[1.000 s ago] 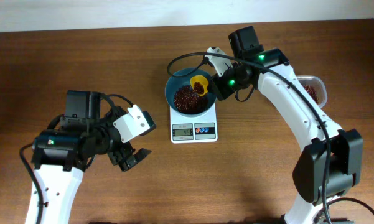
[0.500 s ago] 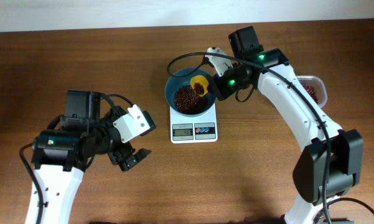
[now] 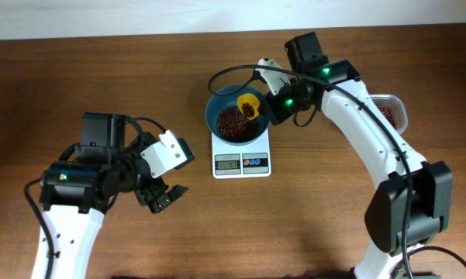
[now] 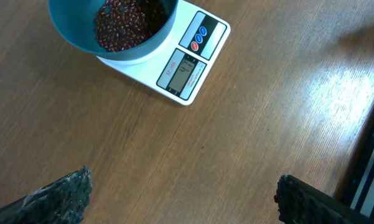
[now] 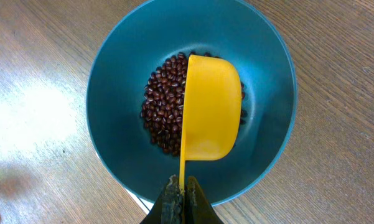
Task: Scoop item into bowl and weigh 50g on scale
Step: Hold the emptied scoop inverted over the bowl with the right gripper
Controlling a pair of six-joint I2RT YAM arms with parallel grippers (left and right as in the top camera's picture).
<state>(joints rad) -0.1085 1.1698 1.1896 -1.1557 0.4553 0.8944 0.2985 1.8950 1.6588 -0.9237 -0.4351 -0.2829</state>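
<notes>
The teal bowl (image 3: 234, 116) stands on the white scale (image 3: 241, 160) and holds a heap of dark red-brown beans (image 3: 233, 122). My right gripper (image 5: 182, 194) is shut on the handle of a yellow scoop (image 5: 210, 107), which hangs tipped on its side over the bowl (image 5: 118, 68) and the beans (image 5: 165, 112). In the overhead view the scoop (image 3: 248, 104) sits over the bowl's right rim and still shows a few beans in it. My left gripper (image 3: 168, 196) is open over bare table, well left of the scale (image 4: 190, 65), with nothing between its fingers (image 4: 62, 196).
A clear plastic tub (image 3: 390, 112) with more beans stands at the right, partly hidden behind the right arm. The scale's display and red and blue buttons (image 4: 199, 38) face the front edge.
</notes>
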